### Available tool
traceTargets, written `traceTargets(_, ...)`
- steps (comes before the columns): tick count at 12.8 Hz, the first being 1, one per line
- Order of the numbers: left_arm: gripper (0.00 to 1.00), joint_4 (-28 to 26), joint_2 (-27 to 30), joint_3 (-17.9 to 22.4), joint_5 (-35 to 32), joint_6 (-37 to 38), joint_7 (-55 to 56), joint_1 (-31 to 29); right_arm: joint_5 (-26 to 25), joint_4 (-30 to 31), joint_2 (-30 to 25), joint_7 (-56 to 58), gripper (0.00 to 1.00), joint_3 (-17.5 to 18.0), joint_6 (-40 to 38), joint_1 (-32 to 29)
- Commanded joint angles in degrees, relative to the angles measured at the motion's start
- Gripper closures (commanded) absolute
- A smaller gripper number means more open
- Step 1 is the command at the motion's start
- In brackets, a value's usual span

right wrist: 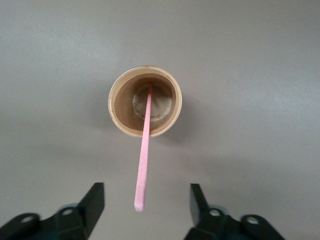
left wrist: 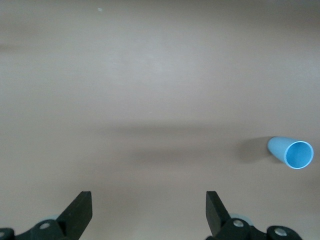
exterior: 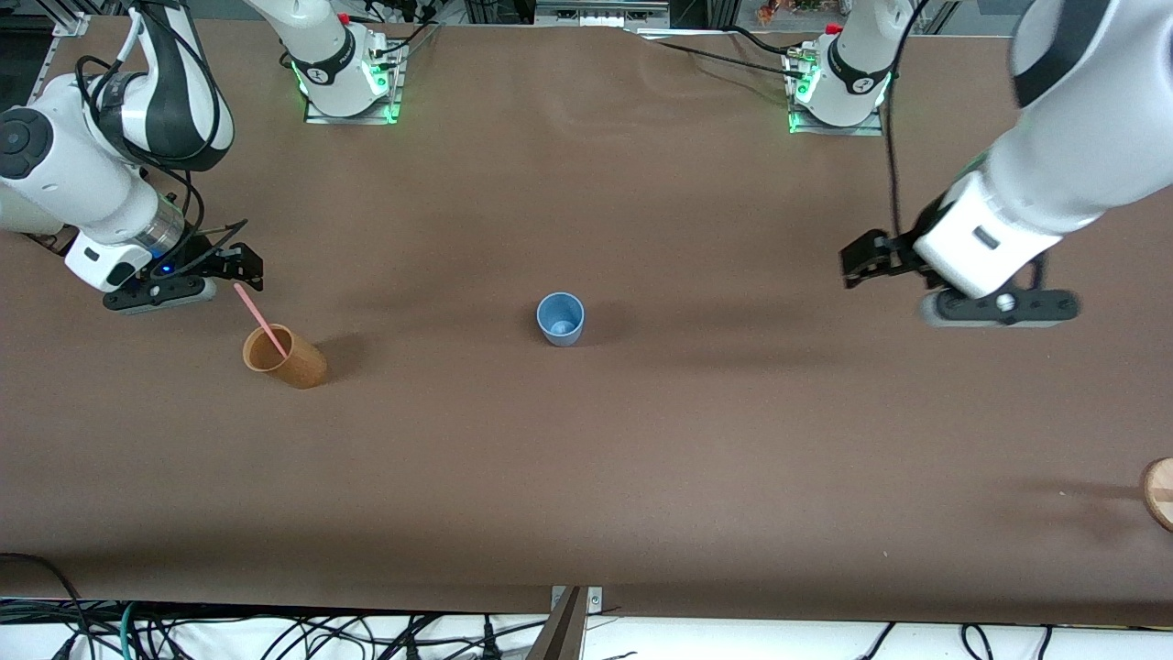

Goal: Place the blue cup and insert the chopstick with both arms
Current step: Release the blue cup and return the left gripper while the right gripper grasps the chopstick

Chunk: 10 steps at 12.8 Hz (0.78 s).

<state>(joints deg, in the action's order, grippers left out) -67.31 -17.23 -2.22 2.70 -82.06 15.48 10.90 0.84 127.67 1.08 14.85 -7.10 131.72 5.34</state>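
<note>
Work surface is a wide brown table (exterior: 586,458) with a matte, cloth-like covering, faint ripples showing near the robots' bases; soft shadows of both arms fall across it. Along the camera-side edge runs a white strip with a tangle of black cables, and a metal bracket sits at the middle of that edge. Both bases show green indicator lights. The blue cup (exterior: 560,318) stands upright near the table's centre, mouth up, well apart from everything else; it also appears in the left wrist view (left wrist: 291,152), off to the edge of the frame. The orange-brown cup (exterior: 284,356) stands toward the right arm's end of the table, with the chopstick (exterior: 259,319) resting inside it, lower tip on the cup's bottom, shaft leaning on the rim and rising toward the right gripper (exterior: 240,266). The right wrist view confirms this: chopstick (right wrist: 143,165) upper end sits between the two fingers, not touched by either; jaws stand apart, nothing held. The left gripper (exterior: 861,261) hovers over bare table toward the left arm's end, jaws wide, empty. A round wooden object (exterior: 1160,492) is cut off by the frame at the left arm's end, nearer the camera.
</note>
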Motion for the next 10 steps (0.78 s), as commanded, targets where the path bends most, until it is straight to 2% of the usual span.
traceTargets(1, 0.00, -7.1, 6.5, -0.7, -1.2, 0.3, -6.7, -4.3, 0.7, 1.4, -0.5, 1.4, 0.41, 0.1, 1.3, -0.2)
traceTargets(4, 0.00, -12.3, 10.4, -0.7, -1.1, 1.5, -13.6, -7.8, 0.7, 1.4, -0.4, 1.4, 0.53, 0.1, 1.2, -0.2)
traceTargets(6, 0.00, -13.5, 11.5, -0.7, -0.5, 5.7, -15.6, -9.3, 0.7, 1.4, -0.1, 1.7, 0.57, 0.1, 0.8, -0.2)
traceTargets(8, 0.00, -14.2, 11.8, -0.7, -0.4, 6.3, -15.8, -10.6, 0.7, 1.4, 0.0, 1.8, 0.65, 0.1, 0.8, -0.2)
traceTargets(10, 0.00, -19.1, 15.3, -0.7, -0.7, 4.7, -15.7, -10.7, 0.7, 1.3, 0.0, 1.8, 0.70, 0.1, 0.8, -0.2)
